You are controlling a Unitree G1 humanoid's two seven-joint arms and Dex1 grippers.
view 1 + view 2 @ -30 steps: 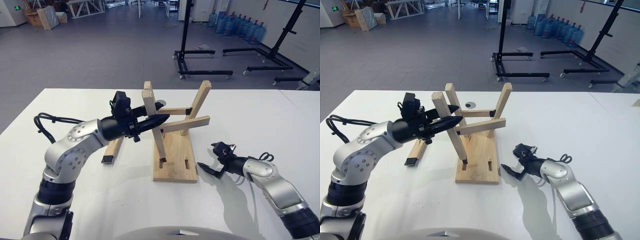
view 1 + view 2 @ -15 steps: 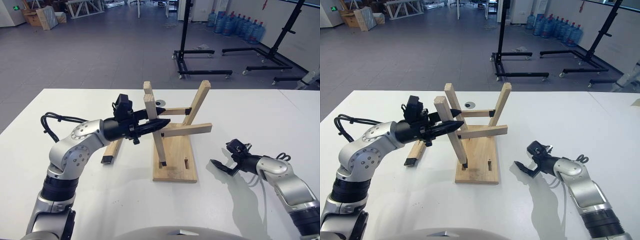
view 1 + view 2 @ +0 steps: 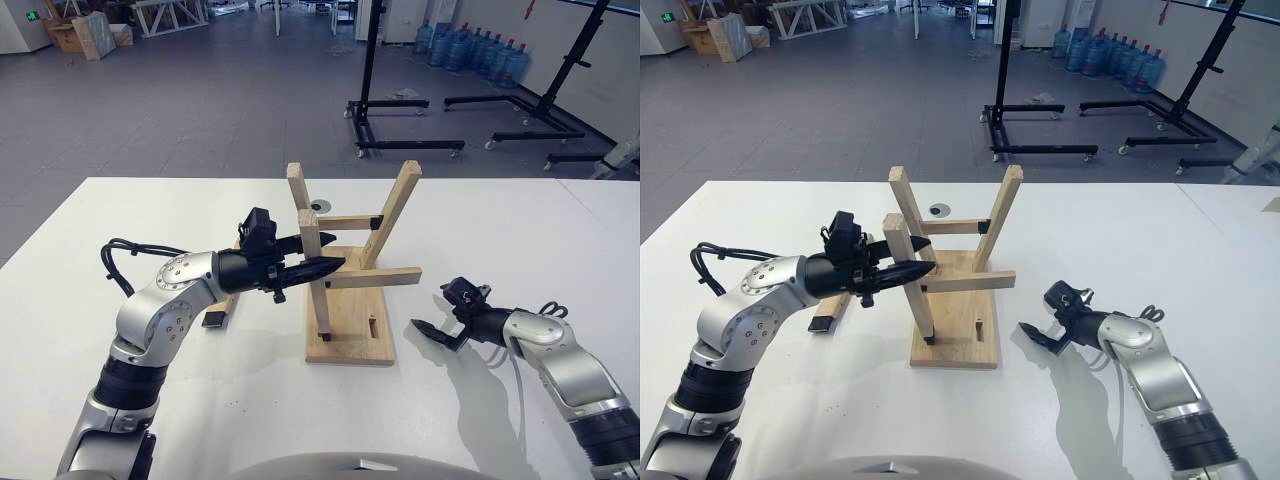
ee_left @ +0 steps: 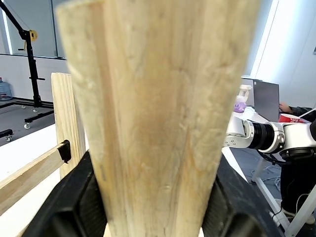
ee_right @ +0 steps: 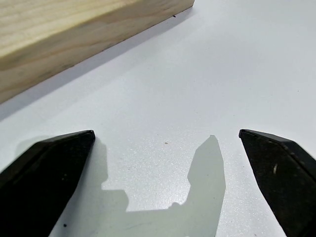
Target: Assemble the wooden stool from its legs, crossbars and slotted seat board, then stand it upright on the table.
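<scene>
head eyes: high, side by side, facing forward and down — both share the table (image 3: 520, 220), stool (image 3: 345, 270) and hall floor (image 3: 200, 100) beyond | left wrist: hard against a leg (image 4: 158, 113), facing across to the right arm (image 4: 269, 136) | right wrist: low, close over the table — board (image 5: 74, 34) edge, shared with head views

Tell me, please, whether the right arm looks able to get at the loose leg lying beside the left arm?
Probably not: the loose leg lies across the seat board from the right gripper, with the upright legs and the left gripper between them.
</scene>
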